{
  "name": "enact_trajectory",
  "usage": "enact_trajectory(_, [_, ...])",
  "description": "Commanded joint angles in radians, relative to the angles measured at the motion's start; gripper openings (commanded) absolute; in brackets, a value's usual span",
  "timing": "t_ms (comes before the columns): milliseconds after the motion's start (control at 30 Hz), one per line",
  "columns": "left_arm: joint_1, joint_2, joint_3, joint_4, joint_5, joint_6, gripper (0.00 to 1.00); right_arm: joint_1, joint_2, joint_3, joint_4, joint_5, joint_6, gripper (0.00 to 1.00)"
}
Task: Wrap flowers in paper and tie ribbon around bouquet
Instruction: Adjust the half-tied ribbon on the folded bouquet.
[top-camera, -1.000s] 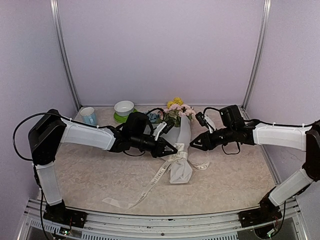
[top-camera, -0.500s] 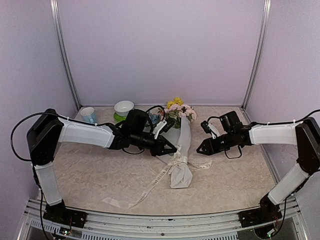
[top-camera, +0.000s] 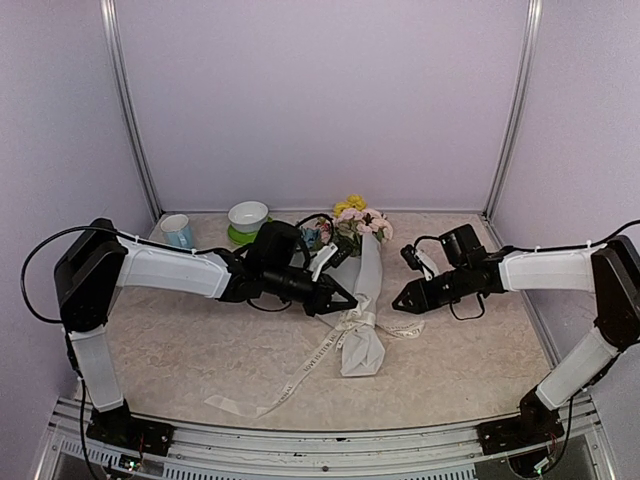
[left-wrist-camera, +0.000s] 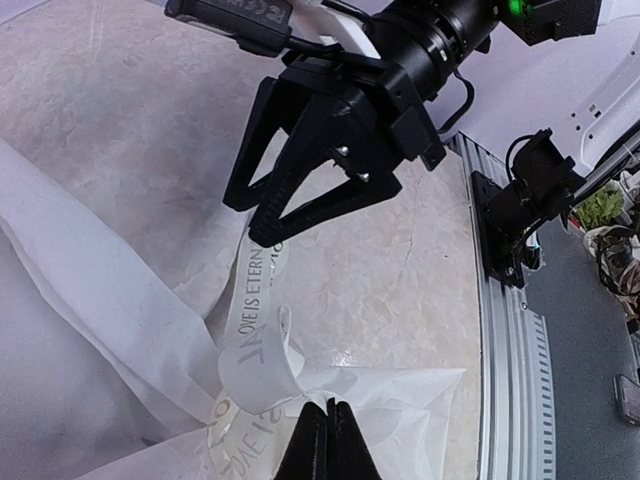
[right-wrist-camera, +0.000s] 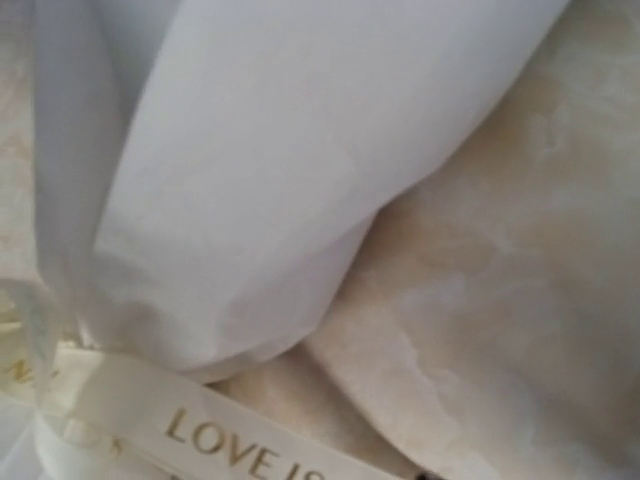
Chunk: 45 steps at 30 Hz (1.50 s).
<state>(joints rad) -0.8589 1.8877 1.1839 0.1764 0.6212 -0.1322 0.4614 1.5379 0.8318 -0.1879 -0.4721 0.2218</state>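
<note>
ribbon (left-wrist-camera: 246, 330) tying: left gripper (top-camera: 351, 301) pinched shut beside bouquet (top-camera: 366, 285); right gripper (top-camera: 399, 304), jaws apart, should close squarely over the ribbon tail.

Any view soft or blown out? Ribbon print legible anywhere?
Right wrist: soft close-up, but the ribbon print is legible. Left wrist: sharp, print legible, paper bright with creases visible. Top external: even light, soft shadows, print small but just readable.
</note>
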Motion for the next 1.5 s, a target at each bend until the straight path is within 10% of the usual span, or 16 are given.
enact_trajectory(0, [0.007,-0.048,0.01,0.009,0.02,0.021,0.0,-0.001,-0.045,-0.01,0.022,-0.072,-0.025,0.39])
enact_trajectory(667, [0.0,-0.008,0.076,0.195,0.077,-0.098,0.0,0.046,-0.26,-0.122,0.308,-0.24,-0.016,0.39])
enact_trajectory(1167, [-0.154,0.051,0.101,-0.162,-0.021,0.456,0.01,0.048,-0.104,-0.004,0.168,-0.179,0.01,0.42])
enact_trajectory(1467, [-0.24,0.088,0.23,-0.399,-0.055,0.634,0.53,0.07,-0.06,0.054,0.092,-0.185,-0.016,0.37])
